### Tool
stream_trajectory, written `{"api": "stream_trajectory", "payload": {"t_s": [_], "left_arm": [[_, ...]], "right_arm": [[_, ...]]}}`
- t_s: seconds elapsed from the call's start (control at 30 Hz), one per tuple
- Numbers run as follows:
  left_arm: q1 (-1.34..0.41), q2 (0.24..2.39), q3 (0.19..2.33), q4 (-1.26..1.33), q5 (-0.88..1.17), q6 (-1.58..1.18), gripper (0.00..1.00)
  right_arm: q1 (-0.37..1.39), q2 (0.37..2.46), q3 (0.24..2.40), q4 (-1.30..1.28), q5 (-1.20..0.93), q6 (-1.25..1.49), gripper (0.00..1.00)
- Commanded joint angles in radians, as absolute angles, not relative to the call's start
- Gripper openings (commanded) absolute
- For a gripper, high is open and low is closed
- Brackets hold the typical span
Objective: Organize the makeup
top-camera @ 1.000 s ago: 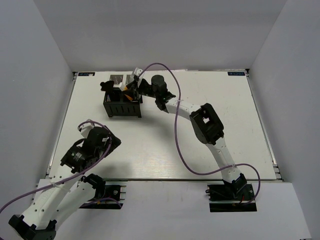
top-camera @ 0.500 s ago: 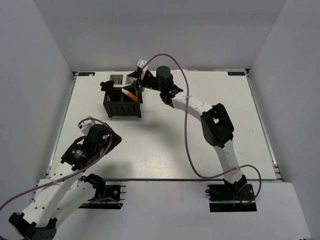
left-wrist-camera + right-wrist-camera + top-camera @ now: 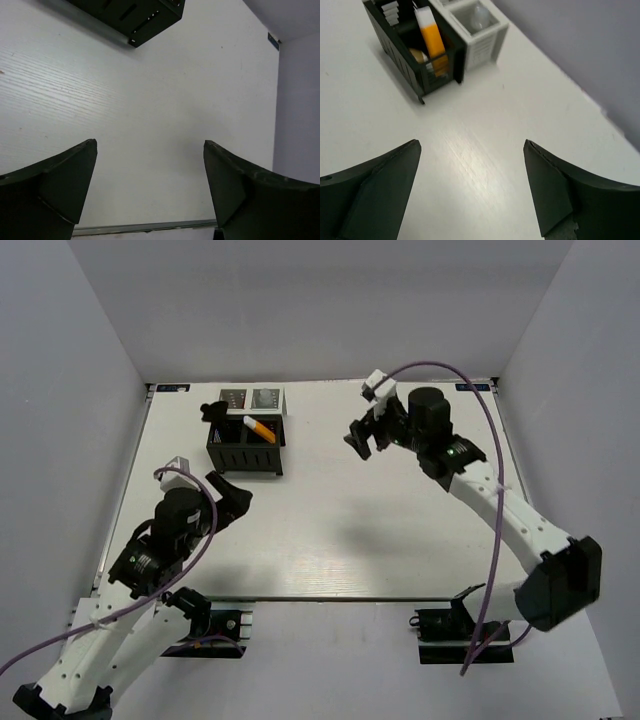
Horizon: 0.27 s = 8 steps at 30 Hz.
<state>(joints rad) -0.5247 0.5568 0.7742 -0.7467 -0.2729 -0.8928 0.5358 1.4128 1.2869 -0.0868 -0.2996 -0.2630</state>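
Overhead, one black perforated box point(image 3: 245, 452) stands left of centre toward the back of the table point(image 3: 400, 530), with two small white trays point(image 3: 266, 397) side by side against its back edge. One orange white-capped tube point(image 3: 259, 428) leans tilted in the box's right rear compartment. The right wrist view shows its white cap uppermost, with one tan item point(image 3: 418, 55) low beside it, too hidden to name. One black brush head point(image 3: 212, 410) pokes out at the box's far-left corner. One pale rounded thing point(image 3: 479, 16) lies in the right-hand white tray. Both grippers are spread wide and empty: the left gripper point(image 3: 232, 490) hovers near the box's front, the right gripper point(image 3: 362, 433) well apart to its right.
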Motion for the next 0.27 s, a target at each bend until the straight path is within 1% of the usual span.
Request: {"api": "stream_trajectory", "payload": {"t_s": [0.0,0.07,0.17,0.23], "left_arm": [[-0.518,0.601,0.824,-0.719,-0.252,-0.827,0.98],[-0.518,0.633,0.839,-0.704,-0.242,-0.81,0.98],[-0.518,0.661,0.857,-0.666,-0.232,-0.787,0.98],[-0.518,0.68,0.859,-0.64,-0.23,-0.772,0.98]], "right_arm": [[0.548,1.288,1.168,-0.12,-0.103,-0.272,0.89],[0.543,1.215,1.089,-0.12,-0.065,-0.272,0.89],[0.532,1.161,0.999,-0.083,-0.031,-0.267,0.89],[0.525,1.132,0.976,-0.08,-0.031,-0.252,0.89]]}}
